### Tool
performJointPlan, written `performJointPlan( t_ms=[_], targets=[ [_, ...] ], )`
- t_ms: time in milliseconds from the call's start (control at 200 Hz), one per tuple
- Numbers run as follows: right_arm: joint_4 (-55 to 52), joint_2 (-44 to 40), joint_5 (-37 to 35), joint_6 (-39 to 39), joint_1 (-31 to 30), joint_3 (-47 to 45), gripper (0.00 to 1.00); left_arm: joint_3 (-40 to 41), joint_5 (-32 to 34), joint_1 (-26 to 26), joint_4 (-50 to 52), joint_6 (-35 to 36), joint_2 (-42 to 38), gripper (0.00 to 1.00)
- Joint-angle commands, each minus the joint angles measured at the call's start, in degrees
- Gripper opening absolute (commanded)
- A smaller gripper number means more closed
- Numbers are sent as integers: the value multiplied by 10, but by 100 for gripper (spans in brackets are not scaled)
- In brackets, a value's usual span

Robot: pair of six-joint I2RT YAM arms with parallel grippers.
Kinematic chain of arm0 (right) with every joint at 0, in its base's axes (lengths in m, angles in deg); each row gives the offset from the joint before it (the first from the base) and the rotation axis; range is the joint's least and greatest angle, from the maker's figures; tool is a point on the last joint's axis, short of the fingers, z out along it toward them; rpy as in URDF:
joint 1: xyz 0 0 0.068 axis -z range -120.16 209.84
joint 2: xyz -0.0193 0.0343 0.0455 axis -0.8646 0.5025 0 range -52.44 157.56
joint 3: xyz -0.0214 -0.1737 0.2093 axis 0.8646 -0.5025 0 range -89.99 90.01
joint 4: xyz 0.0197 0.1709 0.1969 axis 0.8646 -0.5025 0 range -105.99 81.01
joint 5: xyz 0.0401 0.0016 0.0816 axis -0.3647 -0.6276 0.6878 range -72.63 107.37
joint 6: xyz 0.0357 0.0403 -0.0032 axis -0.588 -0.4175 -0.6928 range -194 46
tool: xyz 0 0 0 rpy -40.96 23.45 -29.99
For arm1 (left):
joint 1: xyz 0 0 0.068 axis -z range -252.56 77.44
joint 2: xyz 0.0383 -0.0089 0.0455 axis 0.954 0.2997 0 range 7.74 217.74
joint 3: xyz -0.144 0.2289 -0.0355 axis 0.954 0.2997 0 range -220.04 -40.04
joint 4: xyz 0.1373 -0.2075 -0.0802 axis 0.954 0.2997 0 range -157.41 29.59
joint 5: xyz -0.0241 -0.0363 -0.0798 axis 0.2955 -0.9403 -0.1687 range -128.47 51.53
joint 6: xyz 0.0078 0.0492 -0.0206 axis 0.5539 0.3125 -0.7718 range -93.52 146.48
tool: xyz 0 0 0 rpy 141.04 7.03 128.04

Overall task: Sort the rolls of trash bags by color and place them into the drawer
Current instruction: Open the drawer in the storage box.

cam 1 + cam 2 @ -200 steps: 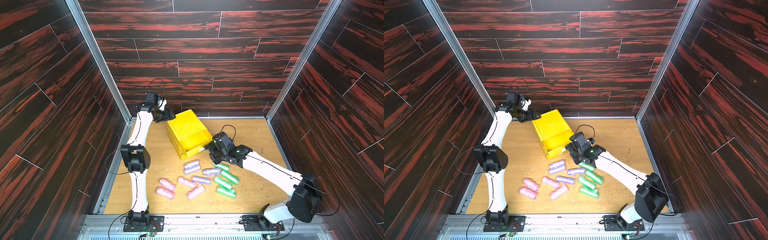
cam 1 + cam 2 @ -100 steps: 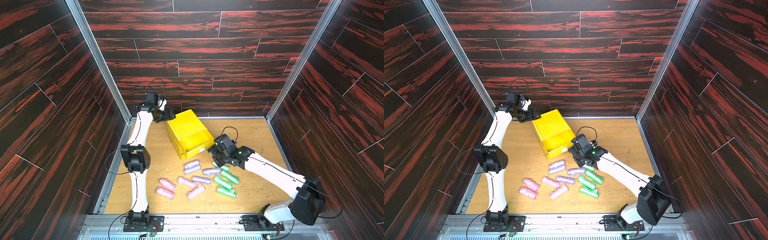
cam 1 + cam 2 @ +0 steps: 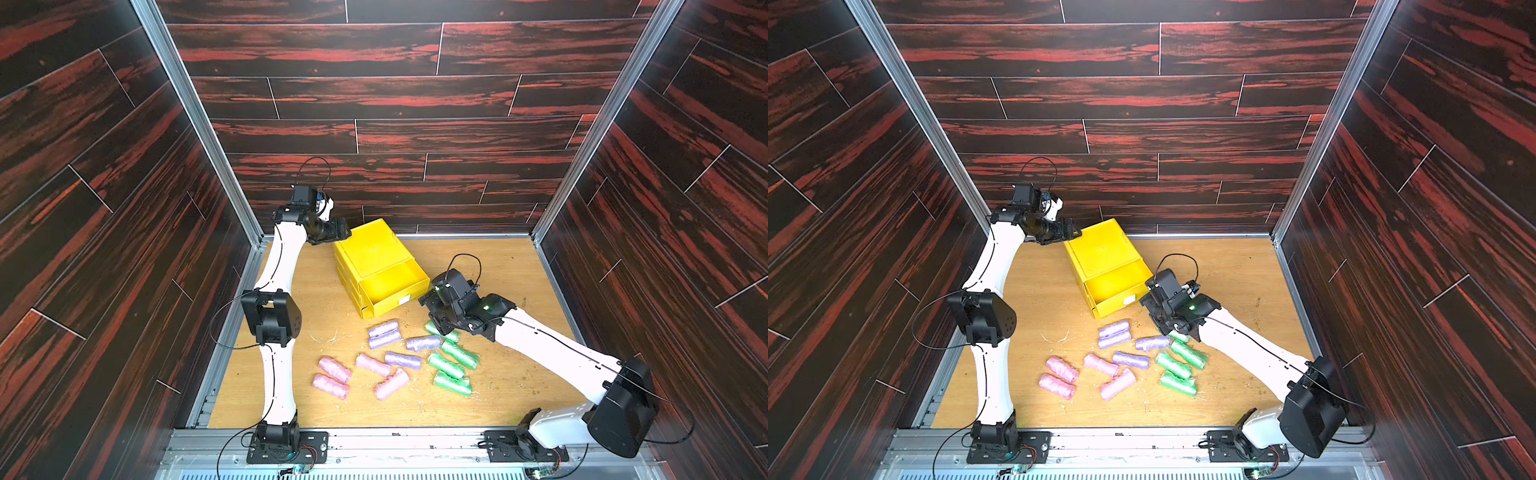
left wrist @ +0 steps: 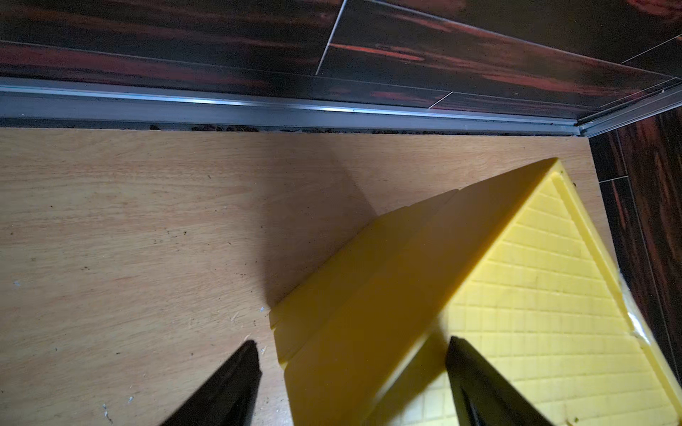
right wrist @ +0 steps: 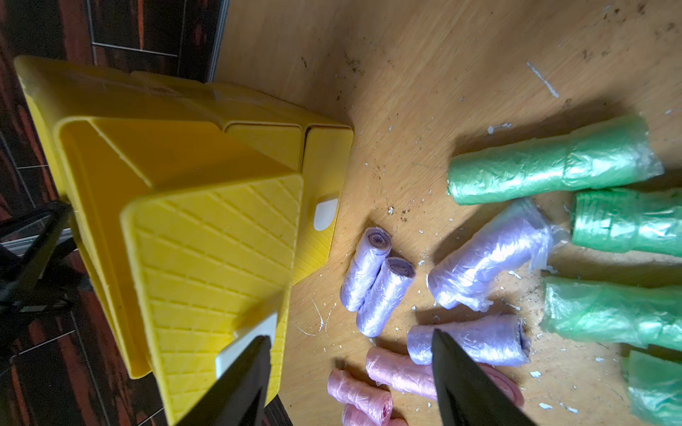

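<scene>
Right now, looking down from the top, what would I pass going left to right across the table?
In a top view: left arm's black elbow → two pink rolls → side-by-side purple pair → green rolls → right arm's big black joint. The drawer is skipped: it overlaps the rolls.

Both top views looking down from high front edge, sharing whole bench (image 3: pixel 320 299). Left wrist view sitting close above drawer (image 4: pixel 535 276) back corner, facing wall (image 4: pixel 221 37). Right wrist view hanging close over drawer front and rolls (image 5: pixel 487 250); both wrist views sharing drawer.
</scene>
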Motion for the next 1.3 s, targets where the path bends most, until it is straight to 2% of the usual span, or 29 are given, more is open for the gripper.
performJointPlan(
  t_ms=[0, 386, 576, 701, 1293],
  targets=[
    [-19, -9, -11, 13, -1, 14, 73, 15, 25, 4, 58, 15, -9, 83],
    [-8, -2, -14, 35, -30, 79, 78, 15, 27, 5, 58, 14, -11, 83],
    [-34, 59, -38, 41, -24, 147, 86, 16, 26, 5, 58, 14, -14, 83],
    [-49, 97, -20, 45, -7, 181, 87, 15, 29, 5, 58, 14, -15, 83],
    [-78, 114, 22, 77, 14, 144, 87, 16, 28, 5, 58, 14, -17, 83]
  ],
)
